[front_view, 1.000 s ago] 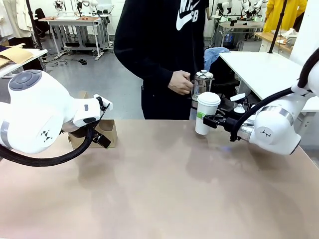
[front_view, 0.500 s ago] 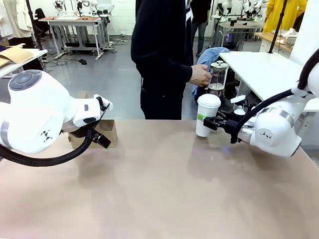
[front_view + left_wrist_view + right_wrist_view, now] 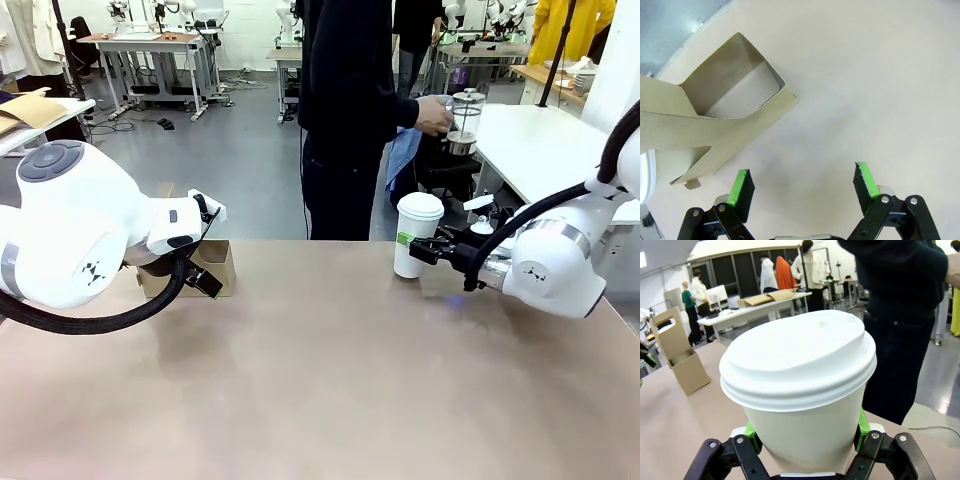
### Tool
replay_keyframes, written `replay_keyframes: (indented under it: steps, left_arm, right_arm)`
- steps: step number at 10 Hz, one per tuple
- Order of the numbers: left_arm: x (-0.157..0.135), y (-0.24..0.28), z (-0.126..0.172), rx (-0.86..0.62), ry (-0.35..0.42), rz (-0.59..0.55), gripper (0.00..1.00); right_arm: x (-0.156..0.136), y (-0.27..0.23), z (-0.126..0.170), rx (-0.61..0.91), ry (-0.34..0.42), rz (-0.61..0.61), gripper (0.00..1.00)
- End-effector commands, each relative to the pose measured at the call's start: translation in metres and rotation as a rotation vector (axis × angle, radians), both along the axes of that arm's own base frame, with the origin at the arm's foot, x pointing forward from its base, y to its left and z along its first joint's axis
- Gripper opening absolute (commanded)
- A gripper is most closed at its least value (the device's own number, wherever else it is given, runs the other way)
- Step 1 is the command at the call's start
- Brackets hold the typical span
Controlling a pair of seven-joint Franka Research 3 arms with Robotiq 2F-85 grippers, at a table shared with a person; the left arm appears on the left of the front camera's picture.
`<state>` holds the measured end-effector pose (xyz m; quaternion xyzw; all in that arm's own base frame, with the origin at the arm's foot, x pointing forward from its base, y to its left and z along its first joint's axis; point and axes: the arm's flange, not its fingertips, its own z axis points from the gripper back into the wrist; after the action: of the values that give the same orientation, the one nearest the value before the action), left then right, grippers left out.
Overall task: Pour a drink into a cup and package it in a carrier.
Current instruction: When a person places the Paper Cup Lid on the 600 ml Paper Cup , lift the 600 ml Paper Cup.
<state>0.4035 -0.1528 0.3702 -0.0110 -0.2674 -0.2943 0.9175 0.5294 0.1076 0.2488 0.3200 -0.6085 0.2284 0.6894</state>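
Observation:
A white paper cup [image 3: 416, 236] with a white lid is held just above the table's far right side. My right gripper [image 3: 420, 250] is shut on the cup's lower part. In the right wrist view the cup [image 3: 800, 385] sits between the green pads [image 3: 863, 428]. The lid hides the drink. The brown cardboard carrier [image 3: 214, 263] stands at the far left, its handle tab [image 3: 667, 330] upright. My left gripper [image 3: 802, 184] hovers open just beside the carrier [image 3: 730, 107], with nothing between its fingers.
A person in black stands beyond the far edge and holds a glass press pot [image 3: 463, 121] over a white side table [image 3: 540, 140] at the right. The tan table [image 3: 330, 380] lies bare between my arms.
The person has stepped to the right and carried the glass press pot away from the cup toward the white side table. The left arm has stayed in place; the right has moved down slightly with the cup.

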Motion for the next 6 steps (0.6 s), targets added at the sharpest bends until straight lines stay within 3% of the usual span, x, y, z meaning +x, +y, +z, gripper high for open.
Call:
replay_keyframes:
  steps: [1,4,5,6]
  left_arm:
    - [0.000,0.001,0.000,-0.002,0.000,0.001,1.00]
    - [0.000,0.001,0.000,-0.002,0.000,0.001,1.00]
    - [0.000,0.001,0.000,-0.002,0.000,0.001,1.00]
    - [0.000,0.001,0.000,-0.002,0.000,0.001,1.00]
  right_arm:
    - [0.001,0.001,0.003,0.001,-0.006,0.001,0.80]
    - [0.000,0.000,0.000,0.000,0.001,-0.001,0.80]
    - [-0.021,-0.007,-0.011,-0.033,-0.002,-0.007,0.80]
    - [0.000,-0.001,0.000,-0.033,-0.008,-0.011,0.80]
